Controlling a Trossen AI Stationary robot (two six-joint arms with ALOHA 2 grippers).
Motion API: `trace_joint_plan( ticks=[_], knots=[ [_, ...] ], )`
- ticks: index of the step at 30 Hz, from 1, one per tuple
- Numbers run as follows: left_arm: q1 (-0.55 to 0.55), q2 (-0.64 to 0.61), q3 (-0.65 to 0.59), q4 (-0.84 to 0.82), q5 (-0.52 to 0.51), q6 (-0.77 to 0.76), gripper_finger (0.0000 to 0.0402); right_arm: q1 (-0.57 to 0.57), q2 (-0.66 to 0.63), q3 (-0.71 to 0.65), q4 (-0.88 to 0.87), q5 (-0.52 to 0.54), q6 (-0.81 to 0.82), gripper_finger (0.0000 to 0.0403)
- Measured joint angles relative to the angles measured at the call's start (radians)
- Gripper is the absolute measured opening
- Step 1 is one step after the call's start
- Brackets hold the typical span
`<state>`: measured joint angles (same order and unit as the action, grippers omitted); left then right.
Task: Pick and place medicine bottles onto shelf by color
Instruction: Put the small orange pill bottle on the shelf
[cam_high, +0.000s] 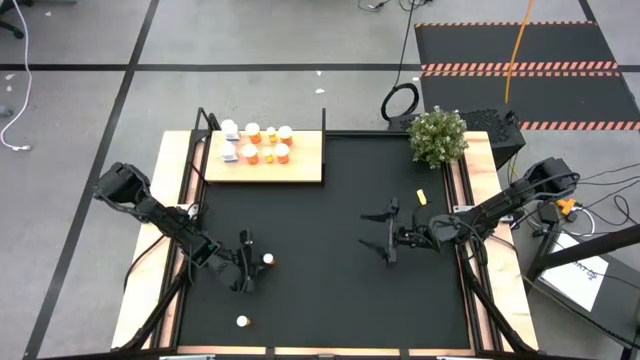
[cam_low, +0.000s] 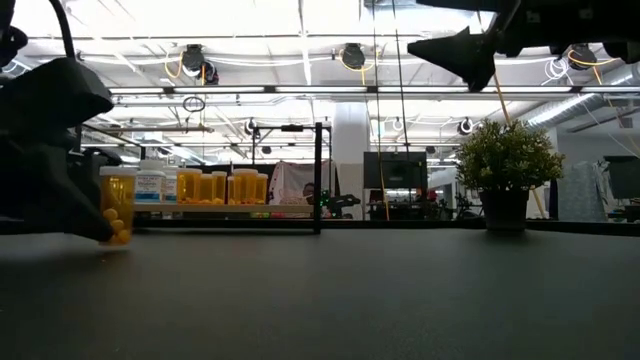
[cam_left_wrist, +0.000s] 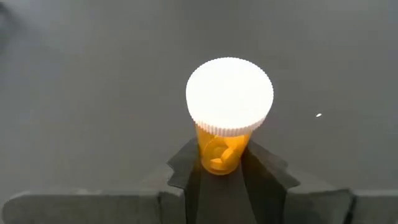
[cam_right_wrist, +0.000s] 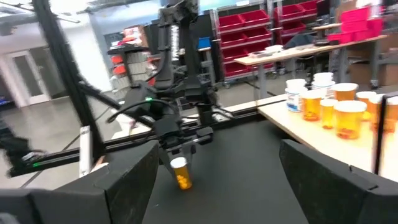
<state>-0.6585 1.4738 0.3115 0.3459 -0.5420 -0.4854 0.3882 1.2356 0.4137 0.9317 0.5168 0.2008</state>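
Both arms (cam_high: 150, 210) matte black, jointed, w/ cables; left hand (cam_left_wrist: 225, 177) dark grey, angular fingers.

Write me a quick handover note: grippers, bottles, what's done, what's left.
Left gripper: fingers on either side of an orange bottle standing on the black mat, closing on it; firm grip not confirmed.
Right gripper: open, empty, waiting mid-mat.
Done: a cluster of bottles stands on the shelf, white ones at its left end.
Left: shelve this orange bottle, then the last bottle near the mat's front edge.
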Motion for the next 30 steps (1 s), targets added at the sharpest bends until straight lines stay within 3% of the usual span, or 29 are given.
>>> trace_joint_plan(
  ticks=[8, 14, 24, 30],
  knots=[
    [0.03, 0.0, 0.0, 0.051, -0.006, 0.055, 0.0113, -0.005, 0.119, 0.058, 0.029, 0.06, 0.024, 0.0329],
    [0.069, 0.0, 0.015, 0.055, 0.002, 0.089, 0.0114, -0.025, 0.296, 0.306, -0.213, 0.045, 0.027, 0.0329],
    [0.146, 0.0, 0.128, -0.004, 0.083, 0.175, 0.0115, -0.114, 0.551, 0.828, -0.849, -0.257, 0.058, 0.0328],
    [0.192, 0.0, 0.169, -0.064, 0.082, 0.151, 0.0115, -0.156, 0.649, 0.971, -0.93, -0.371, -0.031, 0.0325]
  ],
)
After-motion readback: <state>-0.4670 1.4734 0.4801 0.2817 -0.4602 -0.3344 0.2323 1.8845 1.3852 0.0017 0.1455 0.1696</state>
